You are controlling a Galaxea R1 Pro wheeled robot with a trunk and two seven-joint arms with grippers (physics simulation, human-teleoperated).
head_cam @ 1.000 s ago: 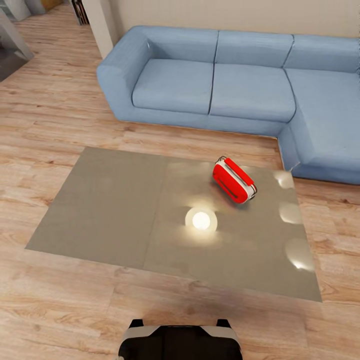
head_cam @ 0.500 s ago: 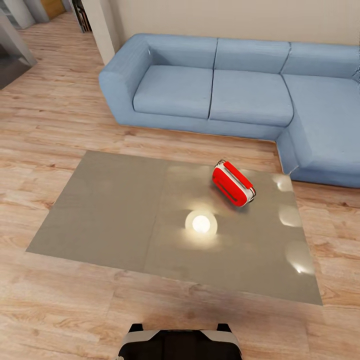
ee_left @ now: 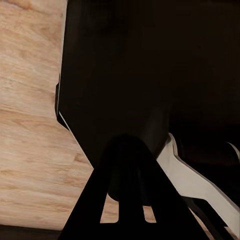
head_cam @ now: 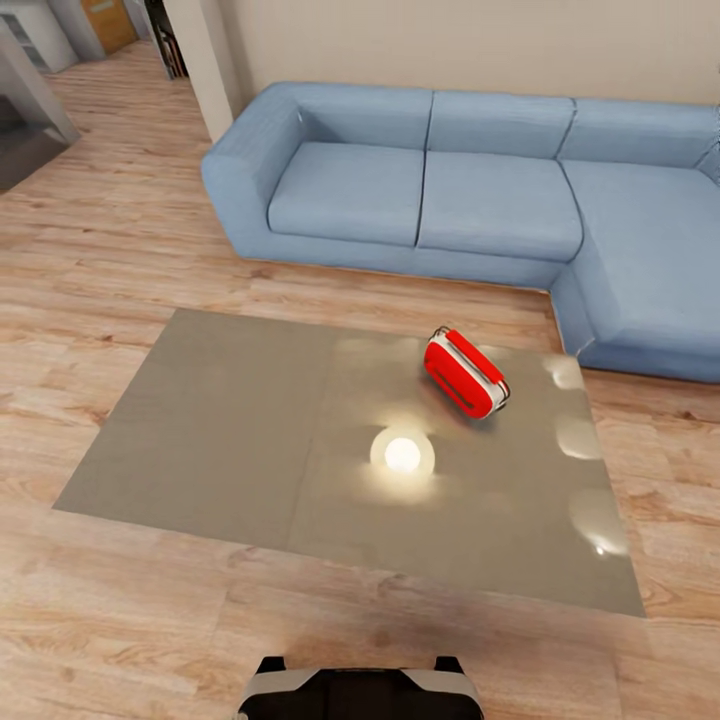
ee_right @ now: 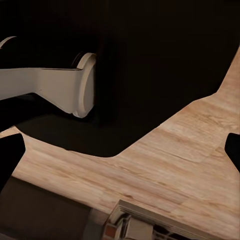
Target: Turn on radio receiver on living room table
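radio receiver point(head_cam: 465, 372) | on table point(head_cam: 220, 420) | near sofa point(head_cam: 480, 190)

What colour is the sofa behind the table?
Light blue; the sofa shows best in the head view.

The head camera has tilted up slightly: more wall shows above the sofa point(head_cam: 480, 190).

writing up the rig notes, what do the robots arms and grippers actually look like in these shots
In the left wrist view, the left gripper has matte black fingers with slotted cut-outs, before a black body part edged by a white curved panel. In the right wrist view, the right gripper shows dark black fingertips at the picture's edges, with an off-white rounded cylindrical link behind. No cables or markings are visible.
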